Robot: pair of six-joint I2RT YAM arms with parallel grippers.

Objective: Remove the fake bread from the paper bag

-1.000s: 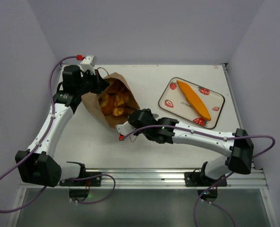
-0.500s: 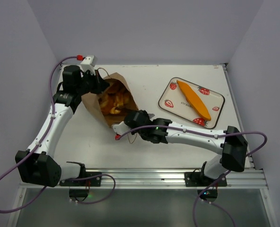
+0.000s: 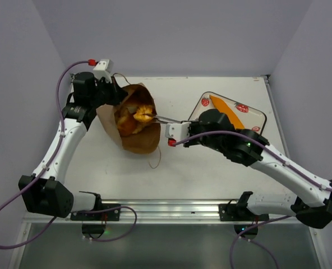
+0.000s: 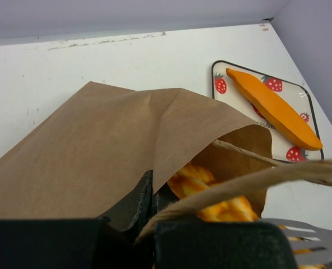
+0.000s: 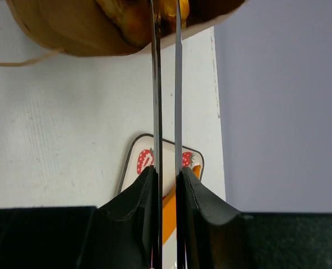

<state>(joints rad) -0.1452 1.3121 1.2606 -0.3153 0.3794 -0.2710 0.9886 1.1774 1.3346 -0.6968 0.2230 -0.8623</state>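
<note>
The paper bag (image 3: pixel 137 134) stands tilted at the table's left, its mouth facing up and to the right. Several golden pieces of fake bread (image 3: pixel 131 116) lie inside it. My left gripper (image 3: pixel 113 96) is shut on the bag's rim, also visible in the left wrist view (image 4: pixel 149 197), where bread (image 4: pixel 202 182) shows in the bag (image 4: pixel 87 151). My right gripper (image 3: pixel 184 124) is shut on metal tongs (image 3: pixel 161 119), whose tips reach into the bag's mouth at the bread. In the right wrist view the gripper (image 5: pixel 166 175) holds the tongs (image 5: pixel 156 84), which point at the bag (image 5: pixel 65 31).
A strawberry-print tray (image 3: pixel 256 131) sits at the right with the long baguette (image 3: pixel 229 116) on it; both show in the left wrist view, tray (image 4: pixel 233 75) and baguette (image 4: pixel 272 109). A loose string handle (image 3: pixel 155 159) lies in front of the bag. Walls close off the left, back and right.
My right arm has swung up and to the right, from the bag's front edge, and the tongs now point into the bag's mouth. The bag stands more upright.
</note>
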